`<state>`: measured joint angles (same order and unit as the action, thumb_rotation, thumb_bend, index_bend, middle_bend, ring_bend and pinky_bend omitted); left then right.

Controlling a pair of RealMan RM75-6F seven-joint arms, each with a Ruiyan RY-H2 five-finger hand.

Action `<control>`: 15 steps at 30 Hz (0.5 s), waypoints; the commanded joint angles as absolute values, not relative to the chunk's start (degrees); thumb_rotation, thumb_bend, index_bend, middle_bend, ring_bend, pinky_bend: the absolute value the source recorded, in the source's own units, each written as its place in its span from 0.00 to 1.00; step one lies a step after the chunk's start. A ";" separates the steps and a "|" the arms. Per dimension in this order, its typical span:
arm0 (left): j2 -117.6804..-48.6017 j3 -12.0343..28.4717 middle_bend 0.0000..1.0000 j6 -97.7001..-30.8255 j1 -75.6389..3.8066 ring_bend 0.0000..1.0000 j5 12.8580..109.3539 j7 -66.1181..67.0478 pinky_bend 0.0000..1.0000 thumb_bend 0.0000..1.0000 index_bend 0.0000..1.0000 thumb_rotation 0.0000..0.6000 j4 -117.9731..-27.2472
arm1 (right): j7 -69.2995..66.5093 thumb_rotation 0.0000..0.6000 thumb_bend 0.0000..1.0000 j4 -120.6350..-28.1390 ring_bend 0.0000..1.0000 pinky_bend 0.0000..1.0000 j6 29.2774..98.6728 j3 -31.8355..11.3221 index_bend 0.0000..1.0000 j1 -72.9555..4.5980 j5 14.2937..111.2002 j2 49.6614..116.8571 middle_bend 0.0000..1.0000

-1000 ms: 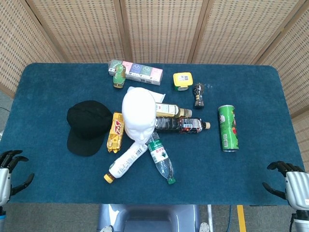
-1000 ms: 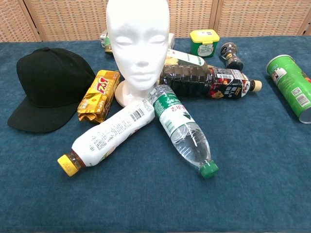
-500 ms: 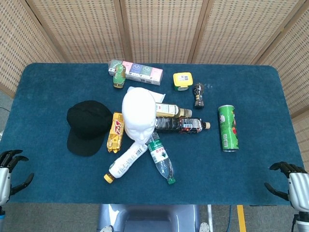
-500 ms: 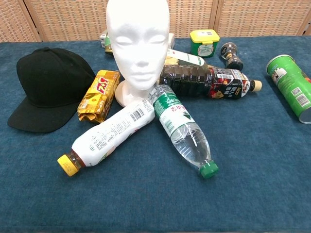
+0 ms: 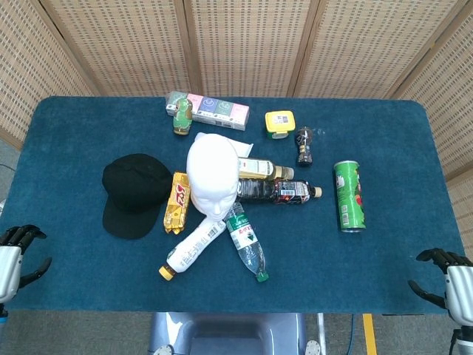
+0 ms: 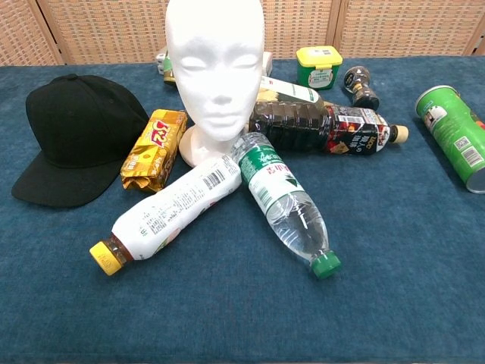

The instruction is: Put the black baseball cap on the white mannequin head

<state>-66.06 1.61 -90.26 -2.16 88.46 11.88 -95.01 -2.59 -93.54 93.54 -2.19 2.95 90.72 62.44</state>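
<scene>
At the table's [image 5: 74, 133] near left corner, the left robot hand [image 5: 13, 255] is hanging with fingers apart, holding nothing. The black baseball cap [image 5: 133, 194] is lying flat on the blue cloth, left of a gold snack packet [image 5: 177, 201]. The white mannequin head [image 5: 213, 175] is standing upright just beside that packet, bottles fanning out around its base. At the near right corner, the right robot hand [image 5: 447, 275] is sitting partly cropped, apparently spread and empty.
</scene>
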 commanded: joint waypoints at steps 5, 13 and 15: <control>-68.80 3.16 0.55 -82.56 -7.98 0.44 88.36 11.21 0.62 0.16 0.46 1.00 -86.82 | -2.71 1.00 0.12 -93.64 0.47 0.48 94.16 -2.10 0.46 3.46 90.67 62.08 0.46; -74.15 3.75 0.64 -76.84 -13.29 0.49 89.17 9.80 0.67 0.09 0.60 1.00 -79.19 | -2.81 1.00 0.12 -93.52 0.47 0.48 94.80 -2.09 0.46 4.06 90.33 61.87 0.46; -75.83 3.78 0.65 -75.69 -14.29 0.50 89.03 9.08 0.68 0.09 0.63 1.00 -77.43 | -2.92 1.00 0.12 -93.41 0.47 0.48 94.89 -2.09 0.46 4.25 90.10 61.85 0.46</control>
<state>-74.56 3.66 -76.78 -13.30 89.05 9.81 -78.66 -2.89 -93.44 94.87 -2.09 4.22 90.13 61.85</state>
